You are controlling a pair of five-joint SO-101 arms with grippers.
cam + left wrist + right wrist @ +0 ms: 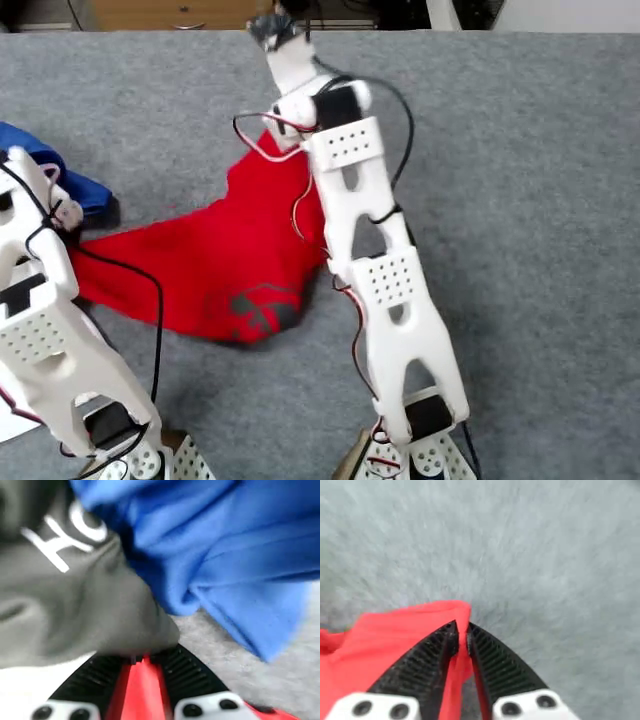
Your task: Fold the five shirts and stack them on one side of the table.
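High view: red shirt [215, 265] edge pinched in right pincer [461, 630].

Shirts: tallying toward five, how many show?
3. A red shirt spread in the middle of the table; a blue shirt at its left edge; a grey shirt against the blue one. More may be hidden.

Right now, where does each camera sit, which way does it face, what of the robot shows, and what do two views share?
High view: fixed overhead, looking down at the grey felt table and red cloth shirt; both white arms show.
Left wrist view: on left arm, facing blue cloth shirt and grey lettered shirt; left gripper shut on red shirt.
Right wrist view: on right arm, facing table; right gripper pinches red shirt's edge.
Shared: the red shirt, all three.
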